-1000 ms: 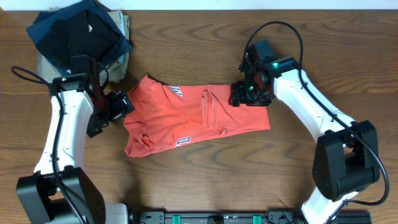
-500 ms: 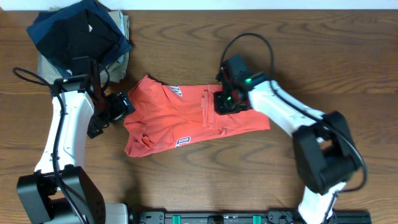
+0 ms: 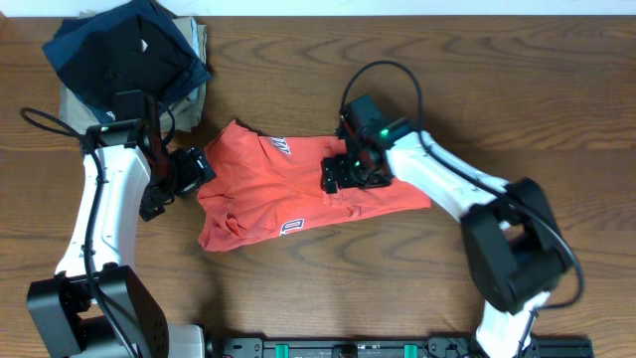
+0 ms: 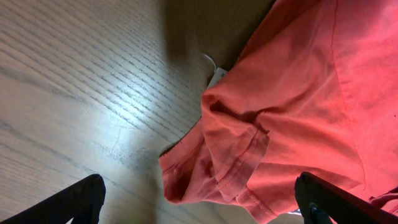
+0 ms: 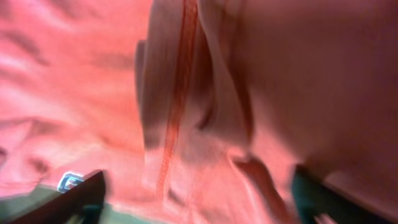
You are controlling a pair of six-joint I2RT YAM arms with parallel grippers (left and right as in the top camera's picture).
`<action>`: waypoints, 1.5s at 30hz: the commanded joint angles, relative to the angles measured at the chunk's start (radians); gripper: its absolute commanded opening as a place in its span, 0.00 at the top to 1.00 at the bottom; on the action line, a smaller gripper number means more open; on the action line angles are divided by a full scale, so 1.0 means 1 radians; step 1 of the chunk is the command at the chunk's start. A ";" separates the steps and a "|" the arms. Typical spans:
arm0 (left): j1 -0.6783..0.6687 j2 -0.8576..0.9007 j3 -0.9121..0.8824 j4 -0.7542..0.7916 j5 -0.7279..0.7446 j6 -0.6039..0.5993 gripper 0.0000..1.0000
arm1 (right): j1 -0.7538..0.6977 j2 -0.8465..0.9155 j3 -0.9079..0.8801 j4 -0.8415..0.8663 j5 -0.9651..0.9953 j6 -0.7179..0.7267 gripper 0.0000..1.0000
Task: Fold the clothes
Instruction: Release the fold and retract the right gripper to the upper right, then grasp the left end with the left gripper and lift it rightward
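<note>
The coral-red T-shirt [image 3: 263,189] lies crumpled in the middle of the wooden table, with bits of white lettering [image 3: 290,226] showing. My left gripper [image 3: 189,171] is at the shirt's left edge. In the left wrist view its fingers [image 4: 199,202] are wide open, with a folded hem [image 4: 242,162] between them and a small white label [image 4: 216,76] beyond. My right gripper [image 3: 343,174] hovers over a raised fold at the shirt's middle right. In the blurred right wrist view its fingers [image 5: 199,196] are spread open over a seam ridge [image 5: 177,106].
A pile of navy and black garments [image 3: 124,50] lies on a khaki-beige one [image 3: 201,40] at the back left corner. Bare wood [image 3: 537,80] lies right of the shirt and along the front [image 3: 328,288].
My right gripper has moved left from the shirt's right edge to the raised fold near its middle. The left arm and the shirt's left side have not moved.
</note>
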 commanded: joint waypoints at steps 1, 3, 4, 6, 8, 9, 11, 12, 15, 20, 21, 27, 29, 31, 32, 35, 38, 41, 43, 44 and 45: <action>-0.001 0.010 -0.013 0.003 -0.001 0.009 0.02 | -0.056 -0.136 0.067 -0.043 0.080 -0.004 0.01; -0.001 0.014 -0.014 0.016 -0.001 0.009 0.02 | -0.097 -0.197 0.071 -0.075 0.155 -0.004 0.01; -0.001 0.016 -0.014 0.023 -0.001 0.009 0.02 | -0.112 -0.217 0.071 -0.085 0.184 -0.004 0.01; -0.001 0.027 -0.014 0.044 -0.001 0.018 0.02 | -0.157 -0.256 0.071 -0.111 0.264 -0.004 0.01; -0.001 0.047 -0.014 0.068 -0.001 0.049 0.02 | -0.218 -0.285 0.071 -0.135 0.331 -0.004 0.01; 0.000 0.060 -0.014 0.080 -0.001 0.060 0.02 | -0.247 -0.293 0.071 -0.145 0.352 -0.005 0.01; 0.007 0.091 -0.014 0.105 0.000 0.061 0.02 | -0.314 -0.300 0.071 -0.167 0.382 -0.006 0.01; 0.011 0.108 -0.014 0.118 0.000 0.061 0.02 | -0.352 -0.300 0.071 -0.180 0.393 -0.006 0.01; 0.030 0.160 -0.014 0.163 0.000 0.061 0.02 | -0.456 -0.296 0.071 -0.227 0.401 -0.006 0.01; 0.064 0.224 -0.014 0.208 0.094 0.140 0.02 | -0.607 -0.296 0.070 -0.288 0.406 -0.006 0.01; 0.068 0.236 -0.014 0.214 0.142 0.167 0.02 | -0.631 -0.296 0.070 -0.297 0.406 -0.006 0.01; 0.069 0.319 -0.014 0.232 0.293 0.257 0.02 | -0.738 -0.296 0.070 -0.299 0.396 -0.002 0.01; 0.069 0.355 -0.014 0.231 0.344 0.287 0.02 | -0.750 -0.296 0.070 -0.299 0.397 -0.002 0.01; 0.069 0.389 -0.014 0.230 0.374 0.292 0.02 | -0.754 -0.296 0.070 -0.299 0.397 -0.002 0.01; 0.069 0.404 -0.014 0.227 0.387 0.297 0.02 | -0.754 -0.296 0.070 -0.299 0.398 -0.002 0.01; 0.069 0.449 -0.014 0.204 0.433 0.338 0.00 | -0.753 -0.296 0.070 -0.299 0.398 -0.002 0.01; 0.066 0.466 -0.018 0.174 0.471 0.369 0.15 | -0.753 -0.296 0.070 -0.299 0.398 -0.002 0.01; 0.049 0.467 -0.018 0.154 0.475 0.373 0.32 | -0.753 -0.296 0.070 -0.299 0.398 -0.002 0.01; 0.031 0.467 -0.018 0.148 0.474 0.373 0.46 | -0.753 -0.296 0.070 -0.299 0.398 -0.002 0.01; 0.021 0.467 -0.018 0.147 0.474 0.373 0.57 | -0.753 -0.296 0.070 -0.299 0.398 -0.002 0.01; 0.013 0.467 -0.018 0.148 0.474 0.372 0.69 | -0.753 -0.296 0.070 -0.299 0.398 -0.002 0.01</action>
